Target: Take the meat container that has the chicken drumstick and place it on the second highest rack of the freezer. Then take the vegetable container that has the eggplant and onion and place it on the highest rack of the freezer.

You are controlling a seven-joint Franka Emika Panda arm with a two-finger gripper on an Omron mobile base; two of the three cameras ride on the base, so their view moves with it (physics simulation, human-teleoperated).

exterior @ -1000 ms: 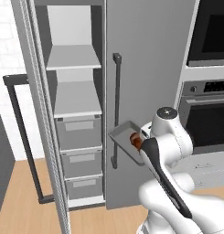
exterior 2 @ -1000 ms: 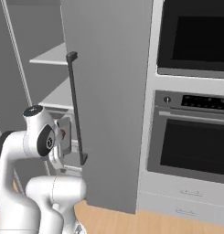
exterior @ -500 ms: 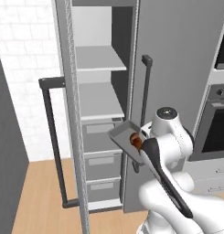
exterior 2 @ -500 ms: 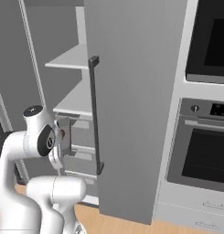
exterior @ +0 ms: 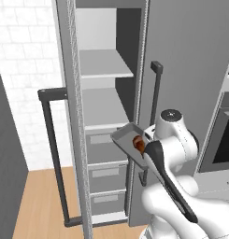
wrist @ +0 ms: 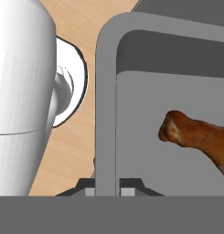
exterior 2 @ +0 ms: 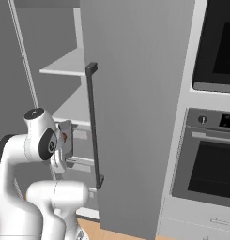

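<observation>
Flat grey tray (exterior: 126,140), glossy drumstick (exterior: 138,144)

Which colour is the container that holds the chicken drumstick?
The meat container is plain grey; the chicken drumstick in it is brown-orange. The hand view shows this best.

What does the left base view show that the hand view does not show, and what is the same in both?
Left base view alone: the open freezer with the highest rack, the second highest rack and grey drawers below. Both: the gripper shut on the tray's rim, and wooden floor beneath. Also in both: the grey tray holding the chicken drumstick.
</observation>
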